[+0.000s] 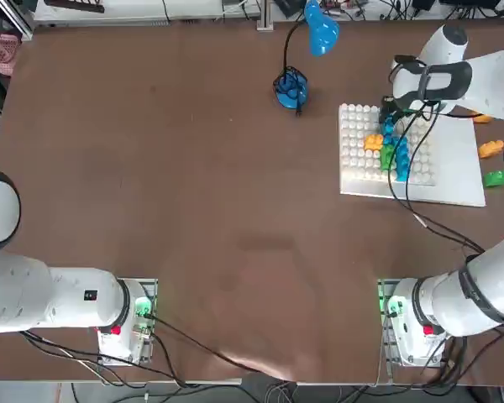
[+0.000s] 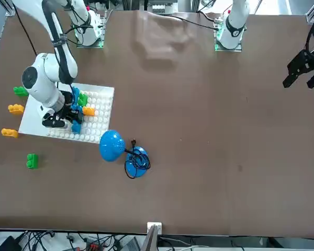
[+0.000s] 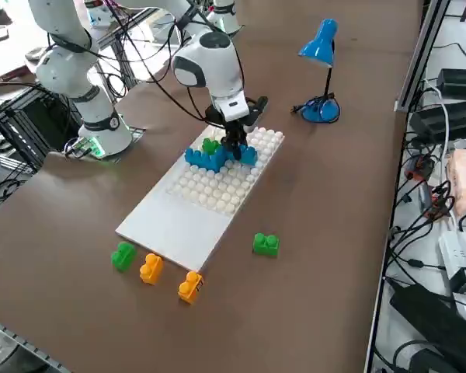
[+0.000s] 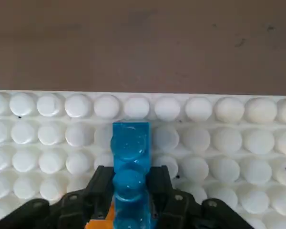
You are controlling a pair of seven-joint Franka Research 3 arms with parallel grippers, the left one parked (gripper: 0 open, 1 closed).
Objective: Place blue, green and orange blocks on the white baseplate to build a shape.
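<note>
My right gripper (image 4: 131, 191) pinches the blue block (image 4: 130, 157) on the white baseplate (image 1: 454, 172), far end of the shape (image 1: 392, 149). Blue lamp (image 1: 307, 50) at ten o'clock; spare blocks (image 1: 492, 164) at three.

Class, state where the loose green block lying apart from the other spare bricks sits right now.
In the right side view the green block lies on the table just off the white baseplate, on its lamp-side edge, across from the other spare bricks.

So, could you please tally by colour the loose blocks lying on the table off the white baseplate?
Green blocks: 2
Orange blocks: 2
Total: 4
No blue ones lie loose. The right gripper, over the white baseplate, is shut on a blue block there.
</note>
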